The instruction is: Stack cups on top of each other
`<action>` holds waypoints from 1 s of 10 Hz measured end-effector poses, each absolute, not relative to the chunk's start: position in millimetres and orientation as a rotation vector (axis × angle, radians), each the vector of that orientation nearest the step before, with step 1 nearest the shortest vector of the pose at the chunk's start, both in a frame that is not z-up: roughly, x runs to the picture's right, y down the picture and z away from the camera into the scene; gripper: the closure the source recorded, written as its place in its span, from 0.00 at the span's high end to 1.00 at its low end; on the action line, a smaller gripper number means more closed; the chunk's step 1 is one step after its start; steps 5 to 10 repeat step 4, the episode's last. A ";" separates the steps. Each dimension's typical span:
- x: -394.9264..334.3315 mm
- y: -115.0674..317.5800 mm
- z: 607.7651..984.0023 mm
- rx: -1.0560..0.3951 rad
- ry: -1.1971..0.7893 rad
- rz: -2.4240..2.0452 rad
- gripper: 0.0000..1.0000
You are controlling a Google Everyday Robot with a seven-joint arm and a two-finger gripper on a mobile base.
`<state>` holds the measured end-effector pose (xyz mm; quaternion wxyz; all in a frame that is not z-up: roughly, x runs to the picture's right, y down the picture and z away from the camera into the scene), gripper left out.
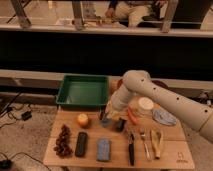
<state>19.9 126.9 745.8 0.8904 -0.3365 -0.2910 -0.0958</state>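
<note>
We cannot tell the gripper (pixel 106 118) from the blurred light blue cup (pixel 106 121) directly under it. Just right of it, the dark cup (pixel 120 124) is a smudge. The arm (pixel 165 102) runs off right.

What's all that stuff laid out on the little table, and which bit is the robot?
Table: one, light wood, centre.
Bin: one, green, back left.
Round fruit: one, yellow-orange, left of centre.
Grapes: one dark bunch, front left.
Flat block: one, black, front.
Sponge: one, blue-grey, front centre.
Cutlery: several pieces, front right.
Banana: one, yellowish, front right.
Round lid or dish: one, white, back right.
Cloth: one, grey-blue, right.
Dark cup: one, centre.
Arm: one, cream, from right.
Gripper: one, low at table centre.
</note>
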 end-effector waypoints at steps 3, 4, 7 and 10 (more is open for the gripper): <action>14.6 125.8 751.9 -0.690 -0.602 -0.222 0.03; 13.2 126.5 753.7 -0.680 -0.594 -0.247 0.03; 13.2 126.5 753.7 -0.680 -0.594 -0.247 0.03; 13.2 126.5 753.7 -0.680 -0.594 -0.247 0.03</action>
